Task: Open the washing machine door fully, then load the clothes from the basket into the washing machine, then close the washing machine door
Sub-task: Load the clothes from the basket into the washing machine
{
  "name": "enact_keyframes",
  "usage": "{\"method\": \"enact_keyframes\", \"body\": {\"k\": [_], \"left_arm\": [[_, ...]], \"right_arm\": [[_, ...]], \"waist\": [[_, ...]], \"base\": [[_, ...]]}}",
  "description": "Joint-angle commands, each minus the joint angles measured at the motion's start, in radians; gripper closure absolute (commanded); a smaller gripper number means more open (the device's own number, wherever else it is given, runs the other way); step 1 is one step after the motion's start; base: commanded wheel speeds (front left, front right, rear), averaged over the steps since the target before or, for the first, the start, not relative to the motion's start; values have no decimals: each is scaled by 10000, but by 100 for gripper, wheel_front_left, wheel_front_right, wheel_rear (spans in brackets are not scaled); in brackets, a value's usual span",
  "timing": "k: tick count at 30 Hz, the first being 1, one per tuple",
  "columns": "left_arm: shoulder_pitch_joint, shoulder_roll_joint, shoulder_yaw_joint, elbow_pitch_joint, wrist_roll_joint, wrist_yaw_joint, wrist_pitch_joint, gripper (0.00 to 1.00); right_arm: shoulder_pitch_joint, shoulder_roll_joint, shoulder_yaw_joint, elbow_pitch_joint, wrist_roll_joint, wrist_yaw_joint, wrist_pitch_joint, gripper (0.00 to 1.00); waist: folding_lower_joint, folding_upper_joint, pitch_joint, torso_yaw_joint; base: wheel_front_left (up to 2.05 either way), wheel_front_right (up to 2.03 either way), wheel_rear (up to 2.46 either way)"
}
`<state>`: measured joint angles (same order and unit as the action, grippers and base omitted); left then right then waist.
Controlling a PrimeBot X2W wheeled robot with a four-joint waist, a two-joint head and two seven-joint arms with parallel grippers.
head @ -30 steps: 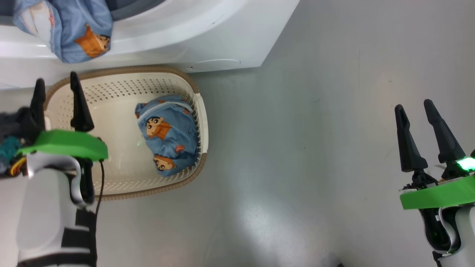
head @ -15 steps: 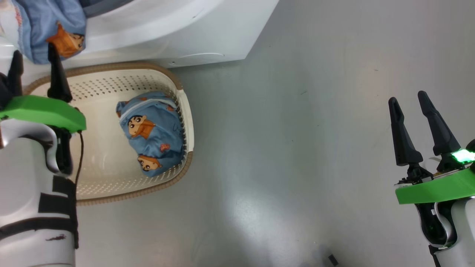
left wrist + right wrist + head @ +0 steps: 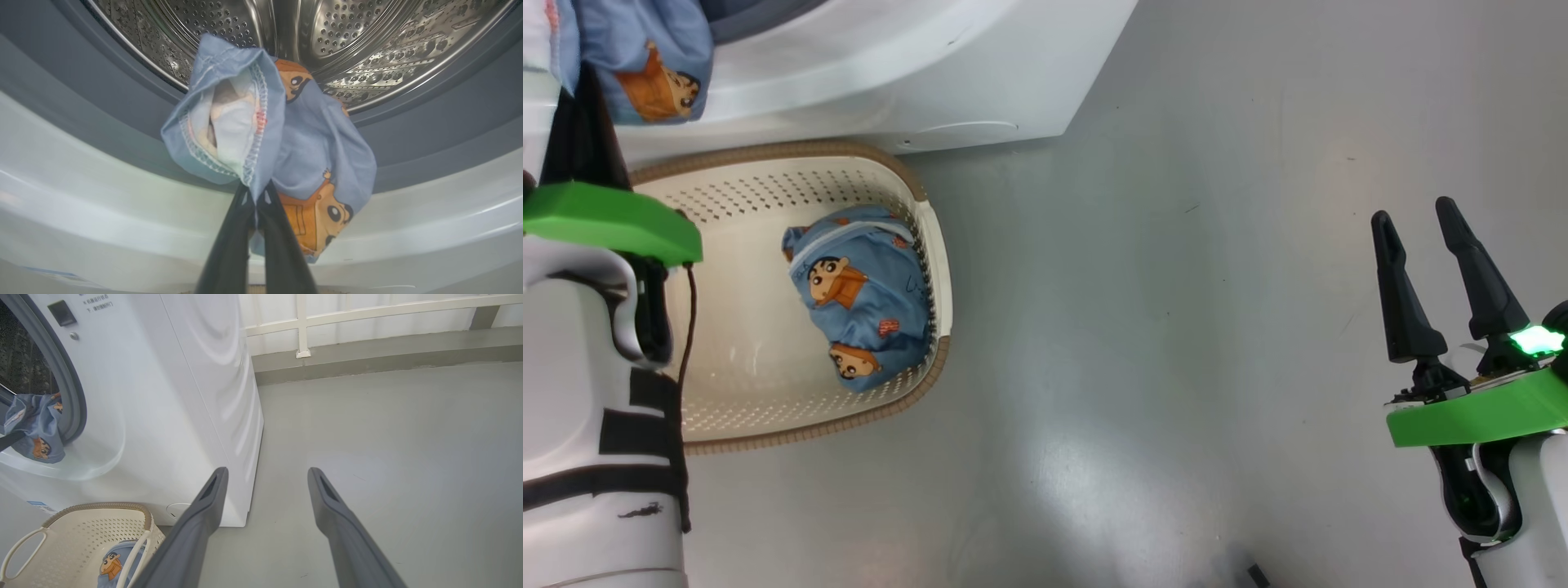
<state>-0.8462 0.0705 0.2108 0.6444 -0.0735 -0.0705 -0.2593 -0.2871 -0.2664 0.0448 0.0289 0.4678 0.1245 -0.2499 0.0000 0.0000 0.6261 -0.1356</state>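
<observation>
Head view: basket (image 3: 768, 192) holds one garment (image 3: 862, 302); left claw (image 3: 256, 194) pinches second garment (image 3: 645, 49); right claw (image 3: 1412, 211) gapes empty.

Head downward; wrists toward washing machine (image 3: 184, 396)
</observation>
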Motion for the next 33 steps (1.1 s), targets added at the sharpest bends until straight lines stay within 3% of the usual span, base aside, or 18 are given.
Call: {"method": "enact_keyframes", "body": {"k": [1, 10, 19, 23, 26, 29, 33], "left_arm": [[-70, 279, 101, -400, 147, -76, -24, 100], [-1076, 547, -217, -397, 308, -361, -24, 100], [-2853, 1226, -821, 1256, 717, -460, -24, 100], [-3701, 1425, -925, 1681, 780, -365, -24, 100], [-4112, 1578, -1008, 1211, 887, -147, -24, 100], [-4181, 1655, -919, 728, 836, 139, -24, 100], [-4023, 1787, -908, 1094, 856, 298, -24, 100]], "right_arm": [[175, -74, 157, -196, -96, 62, -118, 0], [79, 104, 364, -158, -47, 62, -118, 0], [51, 309, 503, -86, 18, 62, -118, 0], [-11, 415, 571, -67, 34, 62, -118, 0], [-70, 497, 631, -70, 53, 62, -118, 0], [-124, 567, 687, -56, 73, 62, -118, 0], [-160, 628, 755, -23, 80, 62, -118, 0]], "waist": [[0, 0, -11, 17], [0, 0, -20, -194], [0, 0, 26, -739], [0, 0, 83, -973], [0, 0, 167, -1147], [0, 0, 237, -1318], [0, 0, 254, -1464]], "base": [[0, 0, 0], [0, 0, 0], [0, 0, 0], [0, 0, 0], [0, 0, 0], [0, 0, 0], [0, 0, 0]]}}
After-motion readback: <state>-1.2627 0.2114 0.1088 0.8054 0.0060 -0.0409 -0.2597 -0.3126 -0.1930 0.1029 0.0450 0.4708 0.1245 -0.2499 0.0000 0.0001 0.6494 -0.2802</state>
